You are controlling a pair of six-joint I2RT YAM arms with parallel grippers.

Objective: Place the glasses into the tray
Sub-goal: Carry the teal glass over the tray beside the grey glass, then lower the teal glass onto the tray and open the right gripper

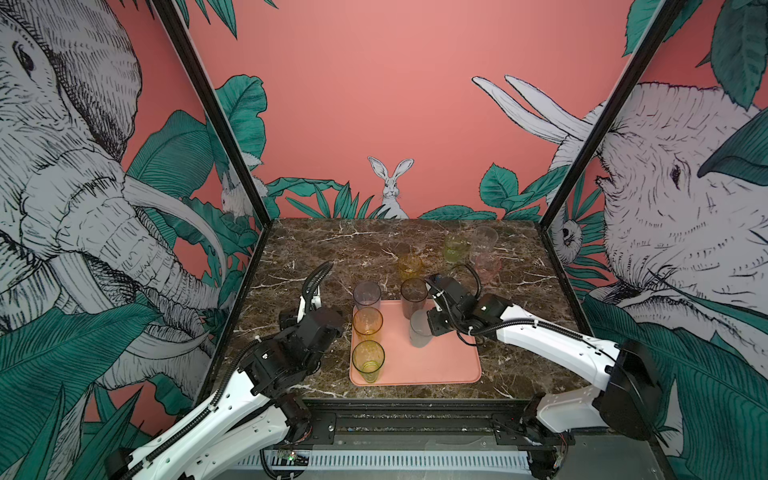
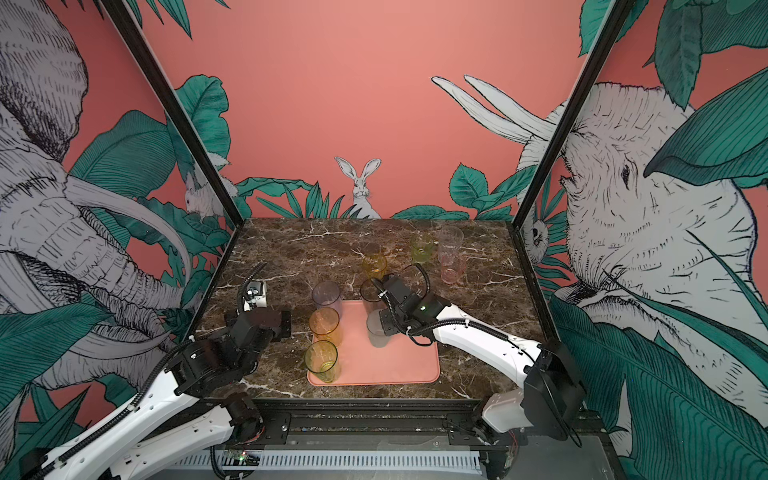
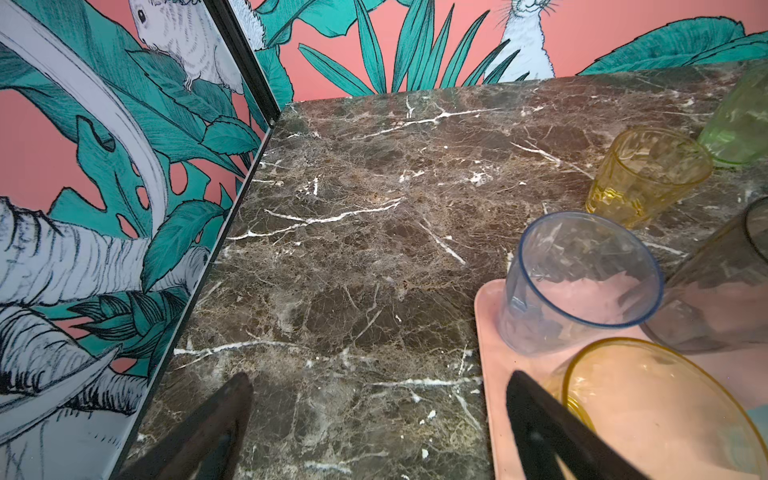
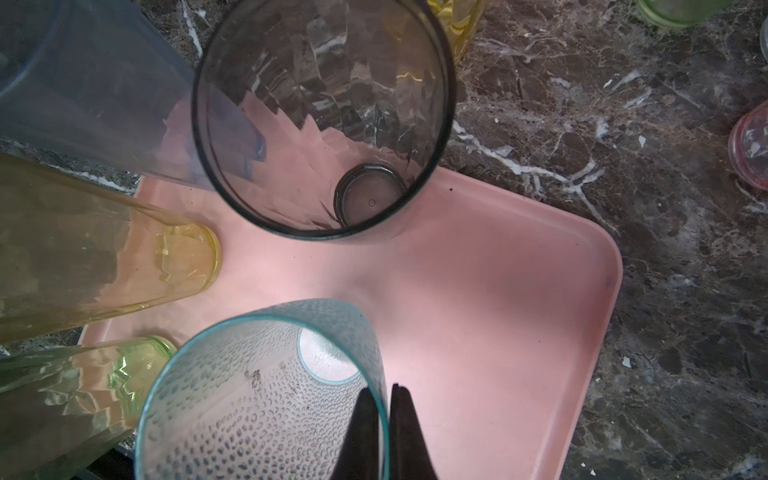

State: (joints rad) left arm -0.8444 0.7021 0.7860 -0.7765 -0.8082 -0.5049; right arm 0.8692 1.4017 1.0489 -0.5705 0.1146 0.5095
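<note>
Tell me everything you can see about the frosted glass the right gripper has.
The frosted glass is a translucent grey tumbler with a teal rim and dimpled wall, empty, mouth up. The right gripper pinches its wall, one finger inside, one outside. It is over the pink tray; whether it rests there is unclear.

The left arm (image 1: 232,411) rises from the near-left corner and bends inward, its black wrist held low. The left gripper (image 3: 378,378) has its fingers spread wide with nothing between them. The right arm (image 1: 552,336) stretches from the near-right corner toward the middle, wrist tipped downward. The right gripper (image 4: 382,390) is pinched tight on the wall of the frosted teal glass (image 4: 249,395), one finger inside the rim, one outside.
</note>
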